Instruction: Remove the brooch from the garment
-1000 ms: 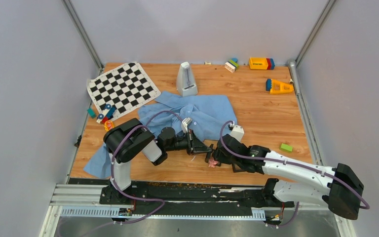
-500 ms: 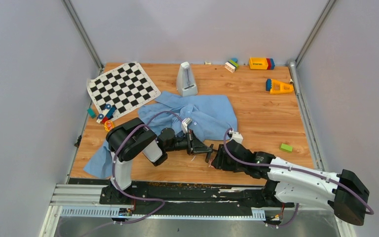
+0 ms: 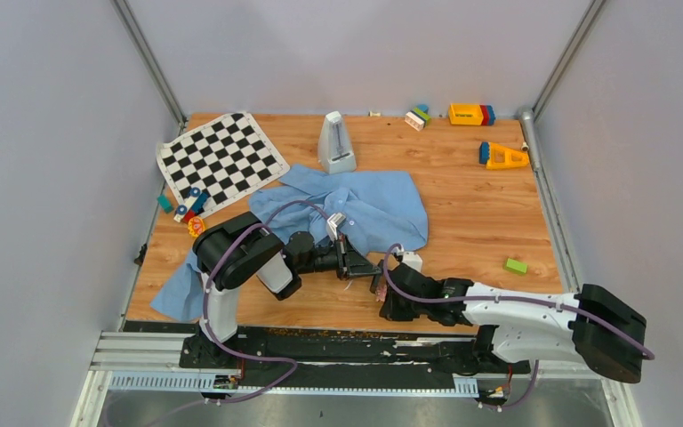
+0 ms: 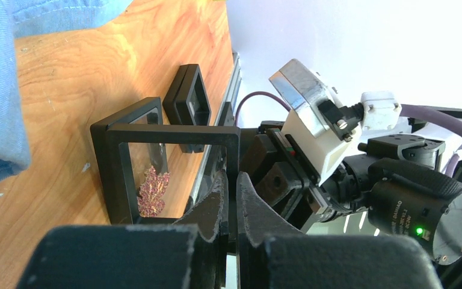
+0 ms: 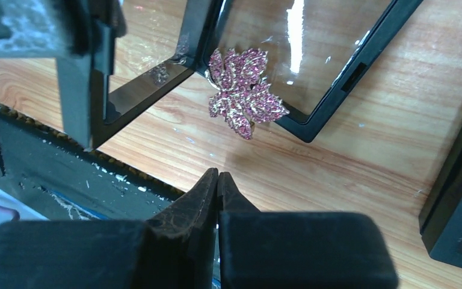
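Observation:
The brooch point(image 5: 243, 99), a pink jewelled leaf, lies off the garment point(image 3: 365, 209), resting across the lower edge of an open black display frame point(image 5: 328, 81) and partly on the wood. It shows in the left wrist view too, the brooch point(image 4: 152, 189) seen through the raised lid. My left gripper point(image 4: 231, 186) is shut on the black frame lid point(image 4: 174, 135), holding it upright. My right gripper point(image 5: 218, 174) is shut with nothing in it, a short way in front of the brooch. From above, the right gripper point(image 3: 381, 289) sits near the table's front edge.
A second black box point(image 5: 457, 198) sits just right of the frame. A checkered mat point(image 3: 222, 158), a grey metronome point(image 3: 336, 142), toy blocks point(image 3: 471, 114) and an orange wedge point(image 3: 503, 157) lie at the back. A green block point(image 3: 516, 265) is at the right, small toys point(image 3: 187, 209) at the left.
My right arm has drawn back toward the front edge and its jaws have gone from apart to shut, empty. The brooch stays by the frame. The left gripper has not moved.

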{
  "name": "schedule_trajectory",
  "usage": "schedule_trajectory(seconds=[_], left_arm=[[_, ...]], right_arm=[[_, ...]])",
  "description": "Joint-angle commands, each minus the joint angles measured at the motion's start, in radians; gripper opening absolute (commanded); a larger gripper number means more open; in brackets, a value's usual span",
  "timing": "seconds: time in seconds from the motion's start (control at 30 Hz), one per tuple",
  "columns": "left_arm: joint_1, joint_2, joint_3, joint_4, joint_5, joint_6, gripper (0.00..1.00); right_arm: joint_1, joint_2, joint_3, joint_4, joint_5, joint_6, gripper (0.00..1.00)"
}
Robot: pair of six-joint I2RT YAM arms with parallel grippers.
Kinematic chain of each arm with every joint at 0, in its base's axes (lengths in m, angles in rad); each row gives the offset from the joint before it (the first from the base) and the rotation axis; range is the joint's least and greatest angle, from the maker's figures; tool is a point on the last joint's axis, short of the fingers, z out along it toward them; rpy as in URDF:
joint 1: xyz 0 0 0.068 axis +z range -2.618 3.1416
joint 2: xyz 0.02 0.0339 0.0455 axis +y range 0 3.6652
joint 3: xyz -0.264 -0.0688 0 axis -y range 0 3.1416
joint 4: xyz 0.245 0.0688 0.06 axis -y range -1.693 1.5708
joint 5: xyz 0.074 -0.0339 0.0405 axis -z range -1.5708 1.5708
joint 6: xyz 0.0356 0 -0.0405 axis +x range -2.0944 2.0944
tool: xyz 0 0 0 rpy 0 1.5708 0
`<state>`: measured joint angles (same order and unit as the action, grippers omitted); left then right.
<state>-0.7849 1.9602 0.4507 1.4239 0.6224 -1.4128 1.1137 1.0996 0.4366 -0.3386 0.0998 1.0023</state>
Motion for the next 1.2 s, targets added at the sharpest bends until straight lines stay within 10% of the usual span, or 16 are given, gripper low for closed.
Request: schedule_trajectory(seconds=[0.0, 0.87, 1.17], left_arm=[[-0.005, 0.013, -0.008, 0.055, -0.004, -0.007, 0.00], [-0.008, 0.034, -0.012, 0.085, 0.000, -0.005, 0.00], [-0.008, 0.040, -0.010, 0.095, -0.002, -0.011, 0.00]], right_arm=[[0.018, 0.026, 0.029, 0.040, 0.083, 0.042, 0.04], [-0.085, 0.037, 0.121, 0.013, 0.308, -0.026, 0.00], [-0.087, -0.077, 0.061, 0.018, 0.198, -0.075, 0.30]])
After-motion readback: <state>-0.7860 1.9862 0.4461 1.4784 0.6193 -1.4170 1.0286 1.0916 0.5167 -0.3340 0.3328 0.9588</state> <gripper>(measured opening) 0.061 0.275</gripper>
